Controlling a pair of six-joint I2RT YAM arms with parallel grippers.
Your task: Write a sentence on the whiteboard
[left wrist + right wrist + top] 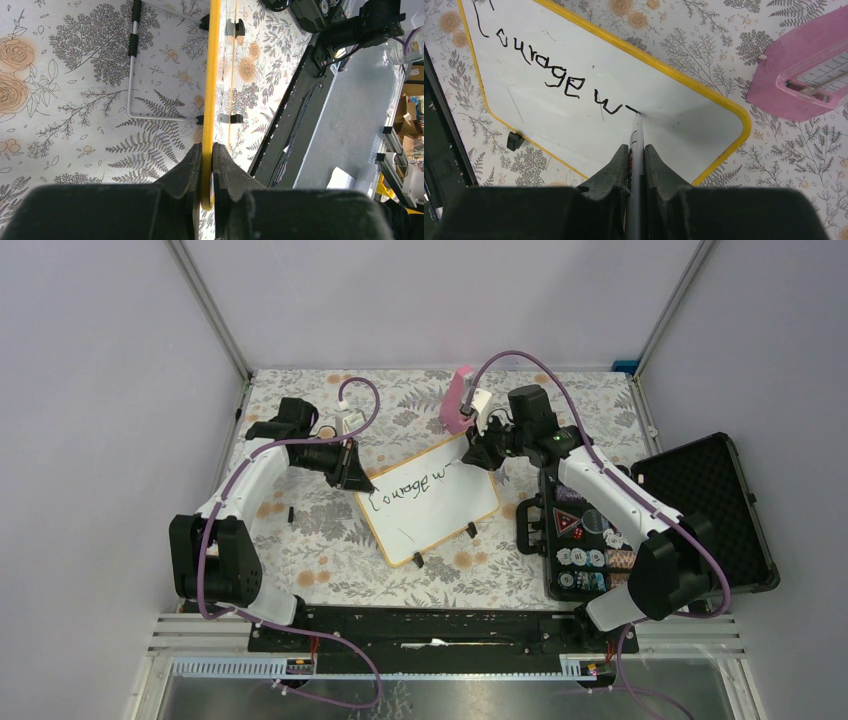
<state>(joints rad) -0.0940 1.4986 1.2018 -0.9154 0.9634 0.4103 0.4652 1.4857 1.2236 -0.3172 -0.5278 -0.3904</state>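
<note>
The whiteboard (440, 510), white with a yellow rim (684, 77), lies tilted mid-table on the floral cloth. My left gripper (352, 472) is shut on its left rim (209, 75), seen edge-on in the left wrist view between my fingers (192, 165). My right gripper (478, 452) is shut on a marker (636, 145) whose tip touches the board. The sentence (549, 67) on the board reads "Courage w", with a stroke trailing from the "w" to the tip. In the top view the writing (408, 488) runs along the board's upper part.
A pink object (458, 398) stands just behind the board, also pink (804, 65) in the right wrist view. An open black case (640, 515) with round tokens lies at the right. A small white part of my wrist sits behind the left gripper. A bent wire stand (131, 75) lies under the board.
</note>
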